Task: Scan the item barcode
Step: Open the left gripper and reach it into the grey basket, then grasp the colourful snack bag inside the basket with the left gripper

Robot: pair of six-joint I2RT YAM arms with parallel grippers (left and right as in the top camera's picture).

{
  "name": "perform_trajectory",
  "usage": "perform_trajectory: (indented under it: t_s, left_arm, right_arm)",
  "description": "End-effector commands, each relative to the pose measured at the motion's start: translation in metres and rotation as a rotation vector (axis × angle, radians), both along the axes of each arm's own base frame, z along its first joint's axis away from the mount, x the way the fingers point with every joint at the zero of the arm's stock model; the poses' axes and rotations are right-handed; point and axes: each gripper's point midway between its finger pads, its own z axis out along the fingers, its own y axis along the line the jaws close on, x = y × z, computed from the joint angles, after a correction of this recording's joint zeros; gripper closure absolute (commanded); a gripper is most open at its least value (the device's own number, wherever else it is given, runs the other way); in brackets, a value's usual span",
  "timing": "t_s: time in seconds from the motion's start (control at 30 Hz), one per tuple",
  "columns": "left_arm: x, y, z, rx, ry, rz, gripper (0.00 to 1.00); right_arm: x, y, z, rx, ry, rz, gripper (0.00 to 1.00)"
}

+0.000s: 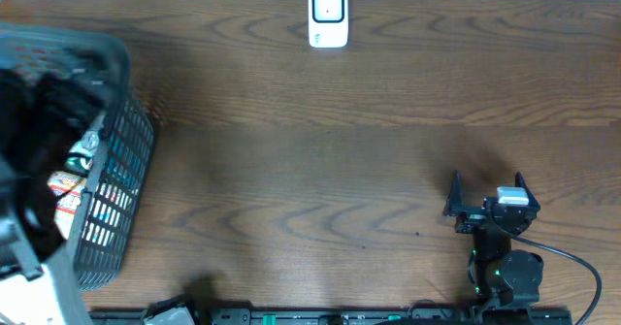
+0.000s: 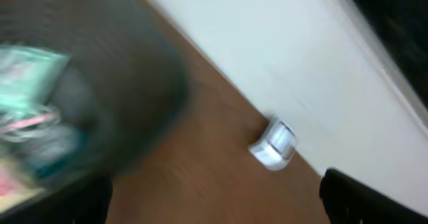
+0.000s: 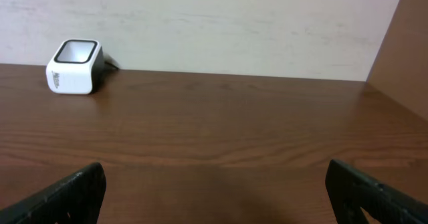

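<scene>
Overhead, writing: none could be read; the scanner (image 1: 328, 16) showed a white face with a dark window.
Overhead, count: one scanner at the far edge, middle; one basket (image 1: 114, 194) at the left edge; packets (image 1: 68, 184) inside it, too blurred to count; two arms.
Overhead, left arm (image 1: 29, 141): a dark blur over the basket; its fingers could not be made out.
Overhead, right gripper (image 1: 488, 185): near right over the table (image 1: 310, 170), fingers spread wide, holding nothing.
Left wrist, writing: none; the whole view was smeared.
Left wrist, count: one basket (image 2: 127, 83) at left, one teal packet (image 2: 30, 73) among others in it, one scanner (image 2: 274, 145) far off by the wall (image 2: 281, 43).
Left wrist, left gripper (image 2: 214, 200): fingertips in the two lower corners, wide apart, nothing between them.
Right wrist, writing: a small dark mark on the side of the scanner (image 3: 75, 67), too small to read.
Right wrist, count: one scanner, far left on the table (image 3: 221, 124).
Right wrist, right gripper (image 3: 217, 197): fingers fully apart above bare wood, touching nothing.
</scene>
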Motion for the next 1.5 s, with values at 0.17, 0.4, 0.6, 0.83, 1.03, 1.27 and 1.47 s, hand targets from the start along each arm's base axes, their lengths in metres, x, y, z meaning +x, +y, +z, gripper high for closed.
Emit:
perform_trajectory:
  t_s: [0.17,0.4,0.6,0.83,1.03,1.27,1.47]
  left_arm:
    - [-0.052,0.111,-0.089,-0.188,0.371,0.506,0.02]
    - [-0.076,0.137,-0.165,-0.296,0.665,0.577,0.02]
    - [-0.084,0.142,-0.236,-0.323,0.811,0.588,0.02]
    - [-0.089,0.143,-0.287,-0.331,0.822,0.595,0.02]
    - [-0.1,0.149,-0.325,-0.347,0.857,0.626,0.02]
    - [-0.097,0.153,-0.371,-0.374,0.945,0.563,0.02]
    - [-0.1,0.148,-0.402,-0.409,1.026,0.502,0.67]
  right_arm:
    - [0.0,0.002,0.0,-0.008,-0.001,0.009,0.01]
    - [0.0,0.002,0.0,-0.009,-0.001,0.009,0.01]
    - [0.0,0.002,0.0,-0.008,-0.001,0.009,0.01]
    - [0.0,0.002,0.0,-0.008,-0.001,0.009,0.01]
    - [0.0,0.002,0.0,-0.009,-0.001,0.009,0.01]
    - [0.0,0.002,0.0,-0.008,-0.001,0.009,0.01]
    - [0.0,0.002,0.0,-0.009,-0.001,0.009,0.01]
